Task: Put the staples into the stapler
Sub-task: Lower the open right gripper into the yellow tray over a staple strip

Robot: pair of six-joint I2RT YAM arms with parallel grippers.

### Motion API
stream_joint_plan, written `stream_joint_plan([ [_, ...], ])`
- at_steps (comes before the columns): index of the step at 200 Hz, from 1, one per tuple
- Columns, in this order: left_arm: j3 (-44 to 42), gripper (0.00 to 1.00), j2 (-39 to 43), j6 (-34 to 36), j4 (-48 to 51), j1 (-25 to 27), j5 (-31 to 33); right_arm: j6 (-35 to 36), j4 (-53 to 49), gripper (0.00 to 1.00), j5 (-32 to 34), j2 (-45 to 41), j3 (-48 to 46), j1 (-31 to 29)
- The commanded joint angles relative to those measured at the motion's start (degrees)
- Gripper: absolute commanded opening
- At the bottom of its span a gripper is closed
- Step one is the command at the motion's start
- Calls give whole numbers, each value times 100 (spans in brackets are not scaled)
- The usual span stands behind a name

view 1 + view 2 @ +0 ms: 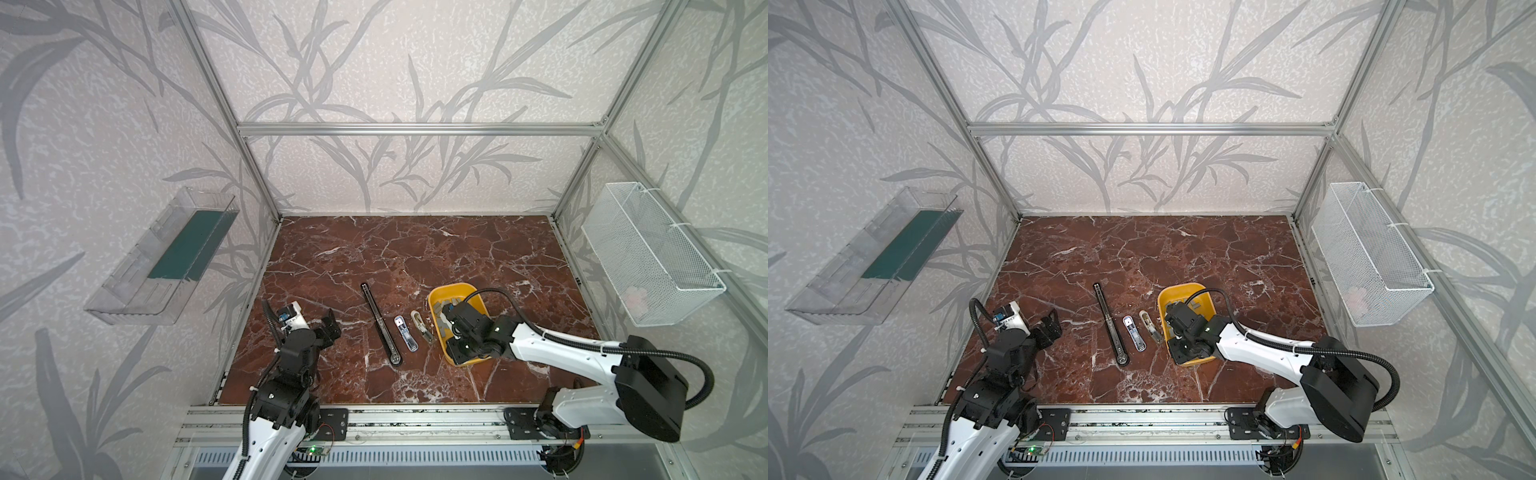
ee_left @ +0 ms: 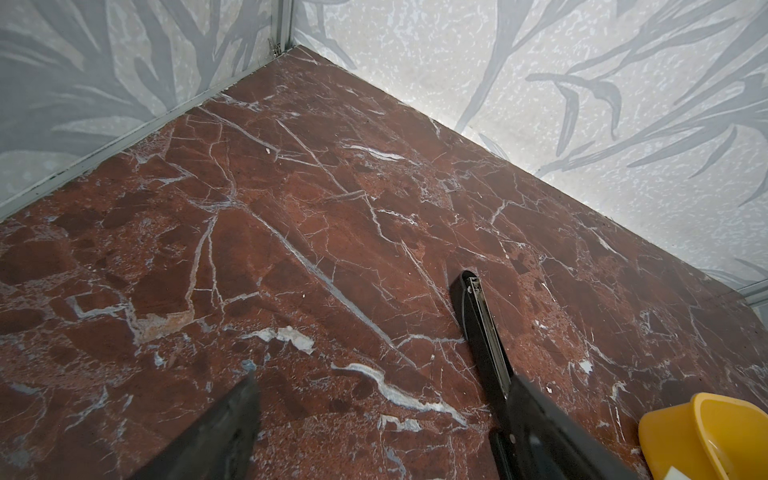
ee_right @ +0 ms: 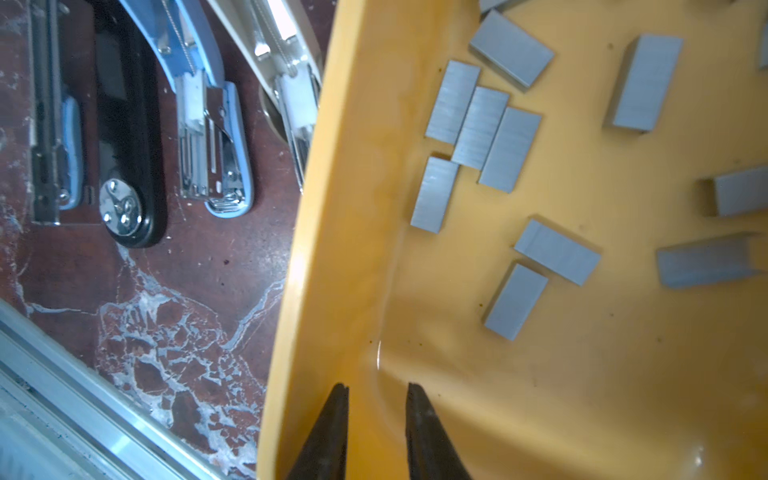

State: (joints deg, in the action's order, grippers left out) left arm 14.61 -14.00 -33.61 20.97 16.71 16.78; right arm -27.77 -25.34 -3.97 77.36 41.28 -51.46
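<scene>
- Hovering over the near end of the yellow tray, my right gripper has its fingers a narrow gap apart, with nothing between them.
- My left gripper hangs above the left side of the table, its fingers spread wide and empty.
- The staples lie loose on the tray floor, beyond my right fingertips. Three touch side by side and the others are scattered.
- Left of the tray, three staplers lie side by side on the table: a pale stapler just beside the tray, then a blue stapler, then a long black stapler.
- Farther off, a white wire basket hangs on the right wall and a clear shelf on the left wall.
</scene>
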Motion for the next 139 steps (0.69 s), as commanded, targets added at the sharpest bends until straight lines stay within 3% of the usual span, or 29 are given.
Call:
stream_joint_plan([
  [1,-52,93,37,-87,71,-19,73,-167,65,27,138,-41,146,-96],
  [44,-58,93,19,-66,32,-19,15,172,-252,30,933,-160,697,-75],
  [66,-70,94,-5,-61,3,-19,9,444,-424,32,1278,-117,1090,250],
  [96,-84,93,-101,1,-154,-19,-45,502,-141,33,806,239,1299,994],
  [139,-82,94,-259,55,-295,-18,13,763,-185,34,978,1219,1899,1128],
])
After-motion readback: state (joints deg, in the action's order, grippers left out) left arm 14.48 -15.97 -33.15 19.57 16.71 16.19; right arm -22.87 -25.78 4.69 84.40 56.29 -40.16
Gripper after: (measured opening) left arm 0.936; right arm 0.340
